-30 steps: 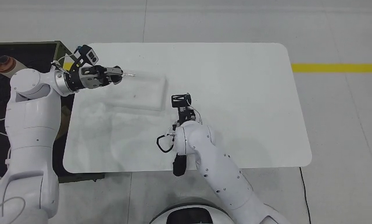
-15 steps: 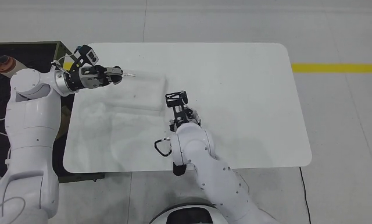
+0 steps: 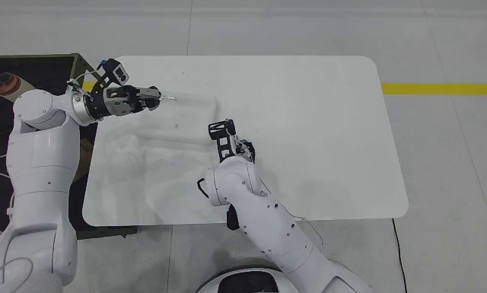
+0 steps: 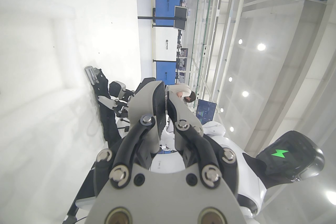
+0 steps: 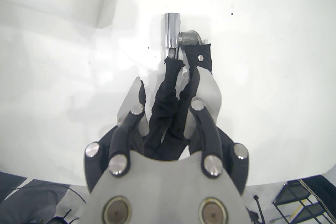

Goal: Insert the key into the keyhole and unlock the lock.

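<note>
The lock is a silver cylinder [image 5: 172,30] on a black fabric-sleeved cable [image 5: 168,104]. My right gripper [image 5: 174,80] is closing on that cable, and the cylinder sticks out past the fingertips, just above the white table [image 5: 262,25]. In the top view the right gripper [image 3: 223,133] sits left of the table's middle. My left gripper [image 3: 154,97] is held above the table's far-left part, shut on the key, whose thin metal tip [image 3: 170,98] points right. The left wrist view has the lock cylinder [image 4: 90,73] beyond the left gripper [image 4: 166,93].
A dark cart [image 3: 46,68] stands past the table's left edge, under the left arm. The right half of the table [image 3: 327,133] is bare white surface. A yellow floor line [image 3: 434,88] runs off to the right.
The right gripper has carried the lock left and away from the robot's body, closer to the left gripper. The left arm and the key have stayed still.
</note>
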Robot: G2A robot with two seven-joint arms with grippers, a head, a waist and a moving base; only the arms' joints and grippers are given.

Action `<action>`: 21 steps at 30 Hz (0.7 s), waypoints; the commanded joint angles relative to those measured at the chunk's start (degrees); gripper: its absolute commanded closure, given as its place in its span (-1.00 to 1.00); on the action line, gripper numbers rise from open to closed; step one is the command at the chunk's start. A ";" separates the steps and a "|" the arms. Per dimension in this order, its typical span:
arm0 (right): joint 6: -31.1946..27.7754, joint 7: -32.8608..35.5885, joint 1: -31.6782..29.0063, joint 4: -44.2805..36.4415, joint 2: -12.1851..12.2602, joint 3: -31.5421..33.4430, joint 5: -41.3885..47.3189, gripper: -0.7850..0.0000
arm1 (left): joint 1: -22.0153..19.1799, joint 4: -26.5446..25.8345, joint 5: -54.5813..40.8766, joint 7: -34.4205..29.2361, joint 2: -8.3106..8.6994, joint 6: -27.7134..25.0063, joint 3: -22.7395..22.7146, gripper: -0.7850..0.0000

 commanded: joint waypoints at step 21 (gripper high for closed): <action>0.45 -0.45 3.74 6.79 -1.14 4.31 5.06 1.00 | 0.00 0.00 0.00 0.00 0.00 0.00 0.00 1.00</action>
